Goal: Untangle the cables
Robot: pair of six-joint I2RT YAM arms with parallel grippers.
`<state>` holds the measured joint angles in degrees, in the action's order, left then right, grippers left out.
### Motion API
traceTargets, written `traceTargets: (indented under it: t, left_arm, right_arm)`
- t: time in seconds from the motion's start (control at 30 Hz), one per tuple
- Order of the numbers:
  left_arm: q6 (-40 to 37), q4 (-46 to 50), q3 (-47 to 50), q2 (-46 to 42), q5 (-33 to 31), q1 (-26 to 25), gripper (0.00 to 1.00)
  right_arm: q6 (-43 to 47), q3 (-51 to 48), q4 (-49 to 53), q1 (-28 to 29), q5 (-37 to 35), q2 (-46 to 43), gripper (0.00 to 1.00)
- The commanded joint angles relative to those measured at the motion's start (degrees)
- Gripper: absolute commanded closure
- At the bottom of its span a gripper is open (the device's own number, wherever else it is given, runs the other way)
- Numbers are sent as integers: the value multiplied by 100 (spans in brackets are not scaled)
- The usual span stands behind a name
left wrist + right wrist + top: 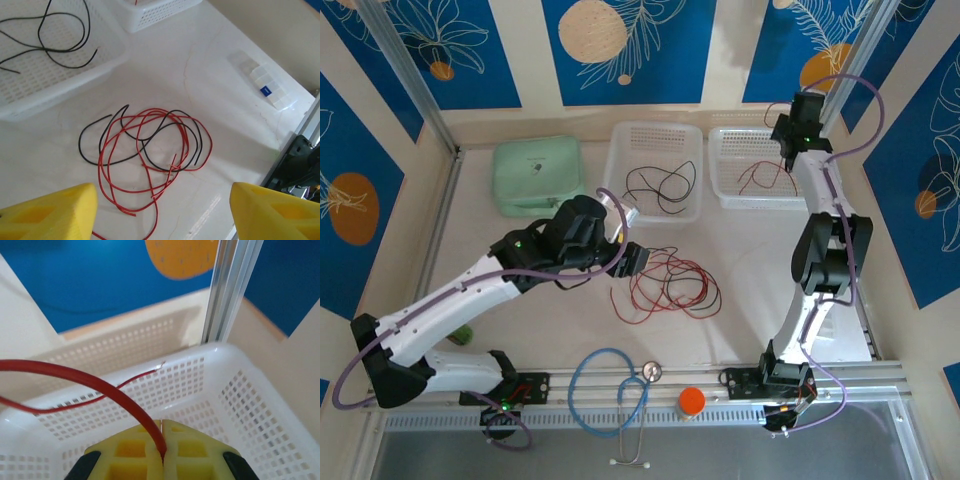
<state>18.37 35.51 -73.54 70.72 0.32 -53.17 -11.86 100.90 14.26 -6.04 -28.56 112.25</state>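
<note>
Left fingers spread above looping red-and-black cables — right fingers pinch one thin red cable over a perforated basket.

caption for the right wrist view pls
Right gripper shut on a red cable over a white perforated basket

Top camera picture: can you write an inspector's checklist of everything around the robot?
Surface: pale, smooth table.
Job's things: tangle of red and black cables on the table; black cables in the middle basket; red cable hanging into the right basket.
Clutter: green case, blue stethoscope, orange round object, clear pill box.
Grippers: left gripper open, near the tangle; right gripper shut on the red cable, over the right basket.
Cables: purple arm cables loop beside both arms.
Surroundings: blue-and-cream patterned walls, metal frame posts.
</note>
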Motion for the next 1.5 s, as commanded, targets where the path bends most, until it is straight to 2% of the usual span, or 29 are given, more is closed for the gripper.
traceTargets:
  t: [0.0, 0.13, 0.33, 0.43, 0.5, 0.57, 0.67, 1.0, 1.1, 1.2, 1.47]
  left_arm:
    - [176, -90, 67, 66, -126, -24, 31]
    - [167, -58, 50, 165, -112, -23, 31]
    - [193, -70, 98, 295, -94, -32, 31]
    - [211, -95, 150, 396, -64, -23, 31]
    - [220, -129, 200, 493, -34, -27, 31]
    - [195, -196, 266, 599, -23, -23, 31]
    - [143, -244, 296, 827, 59, -23, 32]
    - [-6, -451, 302, 1518, 250, -10, 33]
    - [-43, -628, 366, 1806, 273, 19, 33]
    - [-57, -780, 358, 2189, 283, 69, 34]
    - [-55, -575, -98, 3154, -432, 130, 39]
  right_arm:
    - [-322, 89, 278, -37, 15, 230, 100]
    - [-463, 291, 693, -46, 254, 677, 100]
    - [-615, 1227, 1822, -55, 632, 1487, 100]
    - [-687, 1500, 2133, -64, 825, 1654, 86]
    - [-723, 1567, 2225, -72, 955, 1660, 66]
    - [-747, 1573, 2263, -72, 1030, 1619, 55]
    - [-794, 1526, 2309, -72, 1086, 1485, 50]
    - [-893, 427, 1886, 74, 1291, 136, 42]
    - [-923, -225, 1602, 120, 1362, -485, 41]
    - [-971, -947, 1325, 130, 1559, -1152, 36]
    - [-998, -2926, 965, 223, 2253, -2943, 24]
